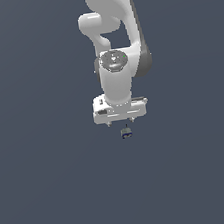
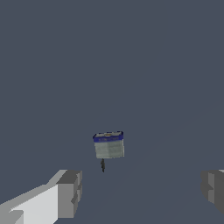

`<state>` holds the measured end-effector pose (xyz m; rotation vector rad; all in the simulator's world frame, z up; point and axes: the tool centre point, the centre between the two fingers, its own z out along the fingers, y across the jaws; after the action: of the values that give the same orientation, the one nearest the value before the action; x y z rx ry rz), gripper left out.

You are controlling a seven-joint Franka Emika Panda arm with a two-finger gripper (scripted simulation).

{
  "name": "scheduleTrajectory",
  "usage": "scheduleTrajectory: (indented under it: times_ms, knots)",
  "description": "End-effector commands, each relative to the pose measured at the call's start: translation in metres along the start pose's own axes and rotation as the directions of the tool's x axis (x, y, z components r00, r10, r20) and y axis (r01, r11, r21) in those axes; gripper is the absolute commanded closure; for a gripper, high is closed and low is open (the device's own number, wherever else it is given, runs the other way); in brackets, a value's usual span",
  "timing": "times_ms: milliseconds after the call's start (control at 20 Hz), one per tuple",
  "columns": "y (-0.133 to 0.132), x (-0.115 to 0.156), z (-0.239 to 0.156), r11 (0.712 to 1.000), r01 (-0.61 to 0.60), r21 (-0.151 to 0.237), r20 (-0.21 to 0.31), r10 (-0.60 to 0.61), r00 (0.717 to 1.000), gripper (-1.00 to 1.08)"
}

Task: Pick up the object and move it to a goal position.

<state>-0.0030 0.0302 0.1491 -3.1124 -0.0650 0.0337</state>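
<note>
while the claw (image 1: 120, 122) hangs spread, object (image 2: 109, 145) apart beneath, plain grey ground

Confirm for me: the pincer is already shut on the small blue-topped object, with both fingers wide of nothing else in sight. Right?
Not shut. The wrist view shows the pincer open, its fingers spread wide with the object lying free beyond them, untouched. Nothing else is in sight.
</note>
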Motion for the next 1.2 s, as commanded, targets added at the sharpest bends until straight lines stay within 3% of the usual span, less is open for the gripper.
scheduleTrajectory:
  times_ms: [0, 550, 1150]
  knots:
    - [0.0, 0.0, 0.0, 1.0, 0.0, 0.0, 0.0, 0.0, 1.0, -0.92]
    - [-0.008, 0.004, 0.0, 1.0, -0.023, 0.021, 0.002, 0.023, 1.0, -0.92]
    - [-0.014, -0.007, 0.037, 1.0, 0.031, -0.003, -0.007, -0.031, 1.0, -0.92]
